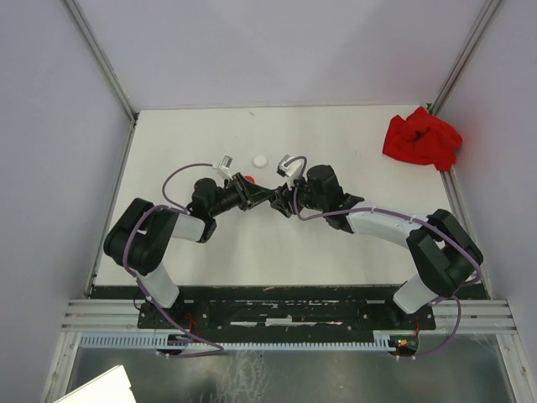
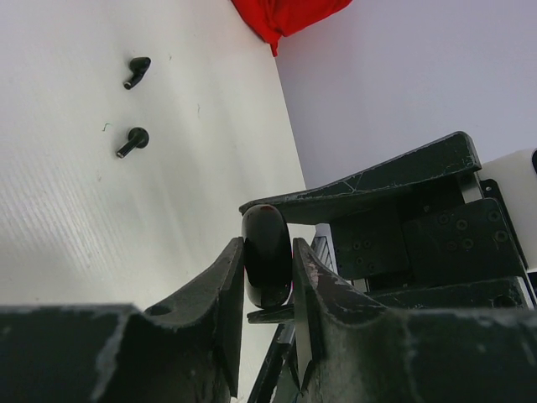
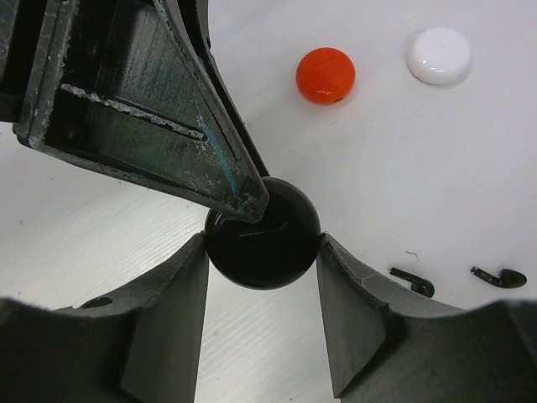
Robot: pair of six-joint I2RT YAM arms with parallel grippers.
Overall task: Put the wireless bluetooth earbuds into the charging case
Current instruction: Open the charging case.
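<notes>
Both grippers, left and right, clamp one black case from crossing directions; two black earbuds lie flat on the table, just beside the right jaws.

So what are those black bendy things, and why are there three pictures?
They are two robot arms, bolted at the near edge of a white table. One picture looks down from above; the other two come from small cameras on each arm's wrist. Each arm ends in a hand with two fingers. The left hand and the right hand are both pinching the same round black case, meeting in the middle. On the table lie two tiny black earbuds, a round orange case, a round white case, and a crumpled red cloth in the far corner.
</notes>
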